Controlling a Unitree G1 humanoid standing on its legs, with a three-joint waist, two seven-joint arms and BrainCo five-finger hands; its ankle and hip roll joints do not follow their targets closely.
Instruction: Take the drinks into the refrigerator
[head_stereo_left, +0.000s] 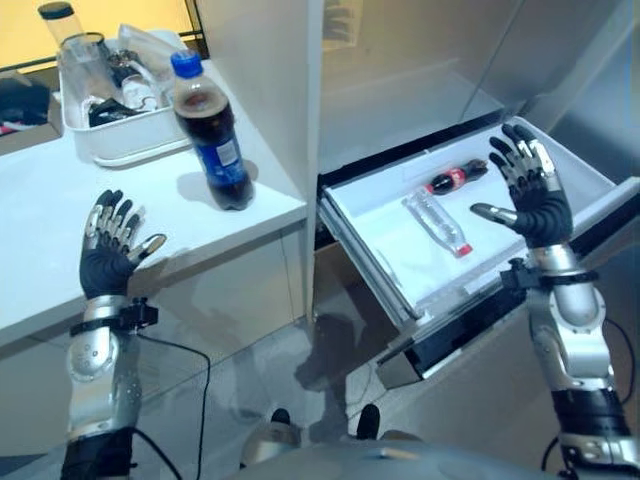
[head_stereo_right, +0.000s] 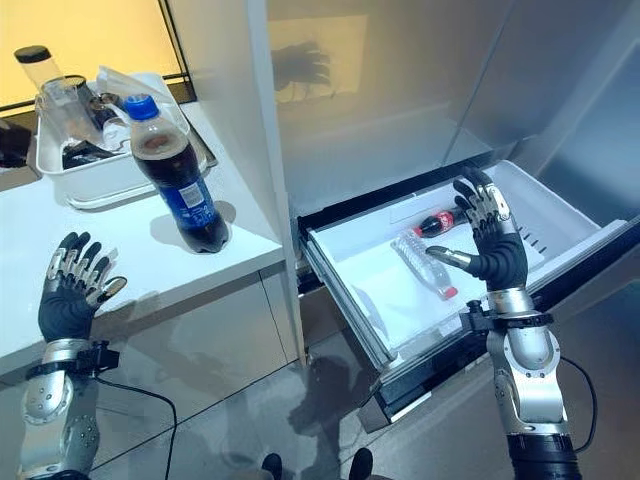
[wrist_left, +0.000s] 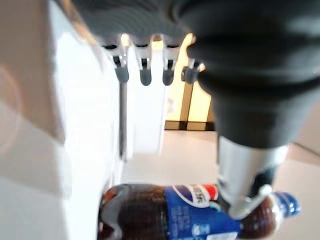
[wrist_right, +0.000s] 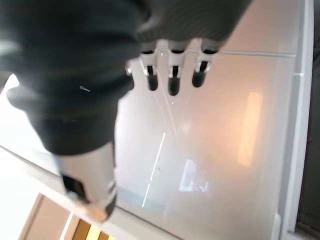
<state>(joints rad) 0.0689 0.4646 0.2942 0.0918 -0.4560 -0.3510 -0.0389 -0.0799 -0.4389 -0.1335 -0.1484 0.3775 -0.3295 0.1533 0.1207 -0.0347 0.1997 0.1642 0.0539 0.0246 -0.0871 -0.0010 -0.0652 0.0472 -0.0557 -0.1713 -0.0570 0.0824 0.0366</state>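
On the white counter at left a cola bottle is stood upright, while both the left hand and right hand are held with fingers spread, grasping nothing.

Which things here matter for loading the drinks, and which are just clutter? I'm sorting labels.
Job: cola bottle upright on the counter; small cola bottle and clear bottle lying in the open fridge drawer; left hand, right hand, both open.

Clutter: white tray of odds and ends.
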